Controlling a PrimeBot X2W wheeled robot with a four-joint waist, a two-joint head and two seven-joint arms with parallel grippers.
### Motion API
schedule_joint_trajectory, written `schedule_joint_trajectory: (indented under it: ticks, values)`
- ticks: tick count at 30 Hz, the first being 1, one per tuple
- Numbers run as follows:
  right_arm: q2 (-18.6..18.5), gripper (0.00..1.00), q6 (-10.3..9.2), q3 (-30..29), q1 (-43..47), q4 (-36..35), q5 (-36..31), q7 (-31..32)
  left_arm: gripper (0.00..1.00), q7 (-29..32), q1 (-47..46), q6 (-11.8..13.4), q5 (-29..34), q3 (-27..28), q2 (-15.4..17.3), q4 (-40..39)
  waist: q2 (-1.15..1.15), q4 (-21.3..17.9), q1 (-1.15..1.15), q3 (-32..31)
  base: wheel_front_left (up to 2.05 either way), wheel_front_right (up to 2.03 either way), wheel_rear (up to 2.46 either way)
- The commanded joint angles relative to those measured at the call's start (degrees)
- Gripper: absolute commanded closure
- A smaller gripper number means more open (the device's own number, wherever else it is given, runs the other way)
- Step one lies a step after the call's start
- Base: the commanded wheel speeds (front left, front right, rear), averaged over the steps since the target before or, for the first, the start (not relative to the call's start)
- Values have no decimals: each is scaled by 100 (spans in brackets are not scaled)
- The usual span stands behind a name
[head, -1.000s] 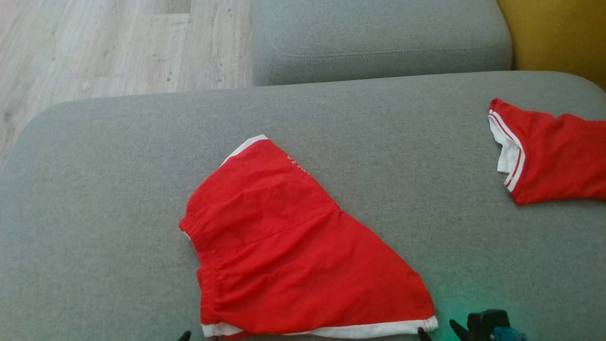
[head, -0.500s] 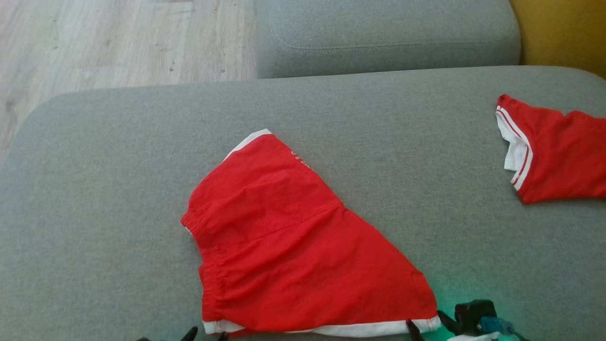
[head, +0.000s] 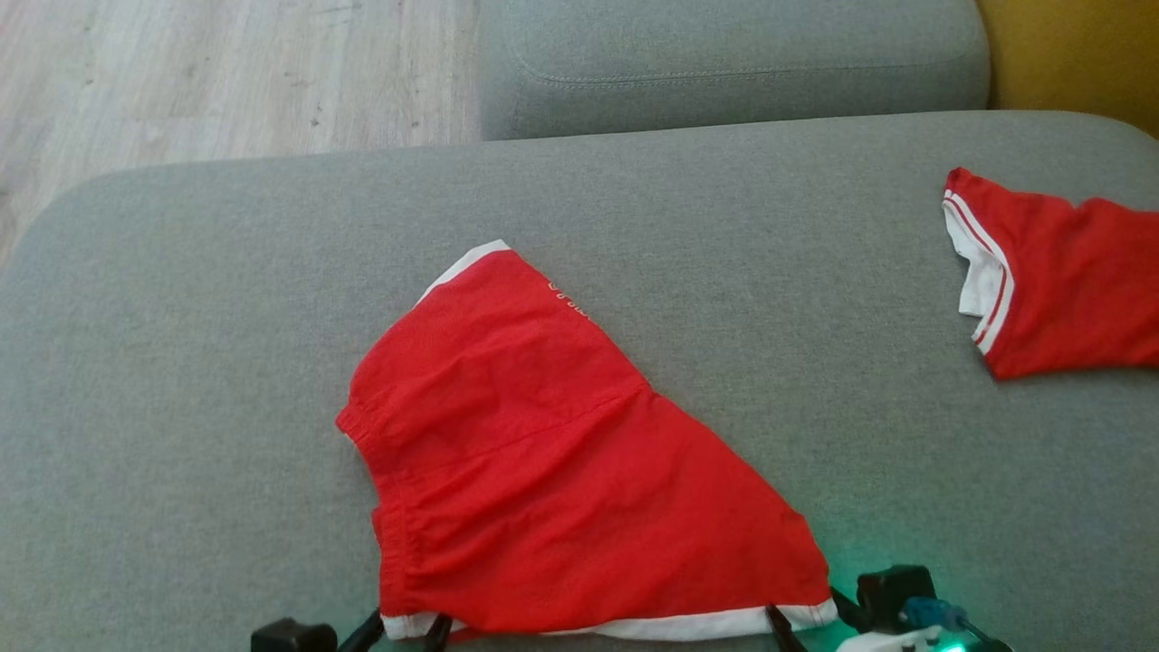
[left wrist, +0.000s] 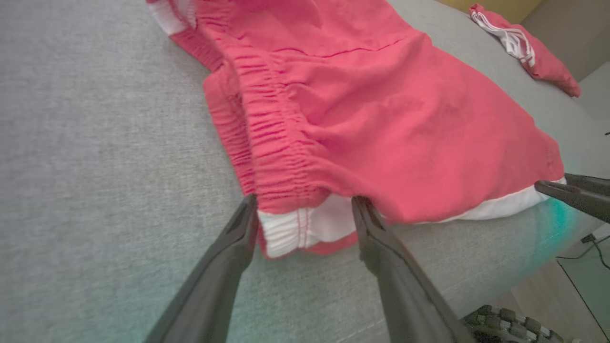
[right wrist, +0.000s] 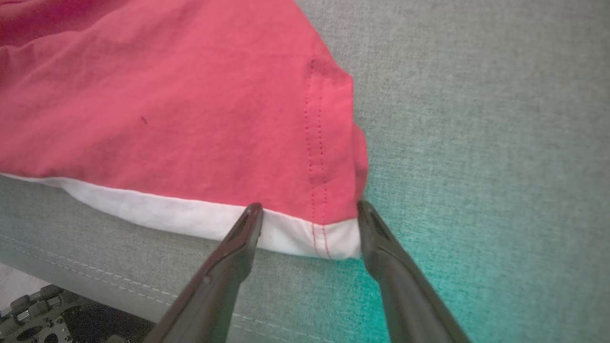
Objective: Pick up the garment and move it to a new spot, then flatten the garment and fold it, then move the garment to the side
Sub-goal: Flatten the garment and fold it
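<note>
Red shorts (head: 561, 471) with white trim lie spread near the front edge of the grey sofa cushion (head: 181, 362), well apart from a second red garment (head: 1068, 281) at the robot's right. The left gripper (left wrist: 305, 205) stands wide open with its fingers on either side of the shorts' waistband corner. The right gripper (right wrist: 309, 207) stands equally wide astride the white-hemmed leg corner, not clamped on the cloth.

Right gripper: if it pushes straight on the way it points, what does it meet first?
Most likely the white hem at the corner of the red shorts, lying on the grey cushion between the fingertips of the open right gripper. Whether they touch it is unclear.
</note>
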Motion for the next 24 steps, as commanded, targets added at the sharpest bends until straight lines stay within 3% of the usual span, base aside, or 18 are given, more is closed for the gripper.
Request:
schedule_joint_trajectory:
  ticks: [1, 4, 5, 6, 7, 8, 9, 13, 16, 20, 21, 22, 24]
  values:
    - [-36, 0, 42, 183, -300, -97, 19, -56, 0, -55, -311, 9, -73, 112, 88, -111, 0, -15, 0, 3, 0, 0, 0]
    - [-36, 0, 42, 296, -376, 61, 47, 43, 4, -40, -359, 9, -166, -26, 109, -50, 0, -37, 0, 0, 0, 0, 0]
    - [-36, 0, 42, 333, -396, 114, 73, 82, 18, -43, -372, 9, -190, -75, 126, -30, 0, -41, 0, -3, 0, 0, 0]
    - [-36, 35, 42, 369, -413, 164, 137, 122, 51, -57, -383, 9, -219, -109, 138, -10, 0, -43, 0, -6, 0, 0, 0]
    - [-36, 100, 42, 413, -435, 202, 184, 155, 60, -58, -394, 9, -253, -152, 152, 7, 0, -44, 0, -4, 0, 0, 0]
    - [-36, 100, 42, 443, -448, 226, 240, 178, 84, -59, -406, 9, -286, -195, 171, 21, 0, -43, 0, -6, 0, 0, 0]
    - [-36, 100, 42, 472, -454, 223, 327, 195, 100, -57, -417, 9, -326, -253, 196, 21, 0, -42, 0, -10, 0, 0, 0]
    - [-36, 100, 42, 339, -427, -169, 1059, 104, 100, -46, -400, 9, -540, -424, 392, -156, 0, -57, 0, -68, 0, 0, 0]
    - [-36, 100, 42, 140, -310, -887, 1844, 195, 100, 117, -248, 9, -1086, -472, 579, -756, 0, -95, 0, -127, 0, 0, 0]
    - [-36, 100, 42, -318, -34, -2378, 2821, 526, 100, 464, -32, 9, -2139, -388, 1079, -2396, 0, -123, 0, -179, 0, 0, 0]
    - [-36, 100, 42, -616, 62, -3185, 3282, 719, 100, 589, -12, 9, -2576, -192, 1356, -3365, 0, -144, 0, -178, 0, 0, 0]
    - [-36, 100, 42, -616, 62, -3185, 3282, 719, 100, 589, -12, 9, -2576, -192, 1356, -3365, 0, -144, 0, -178, 0, 0, 0]
    - [-36, 100, 42, -946, 45, -3924, 3632, 944, 100, 719, -102, 9, -2962, 71, 1597, -4300, 0, -182, 0, -140, 0, 0, 0]
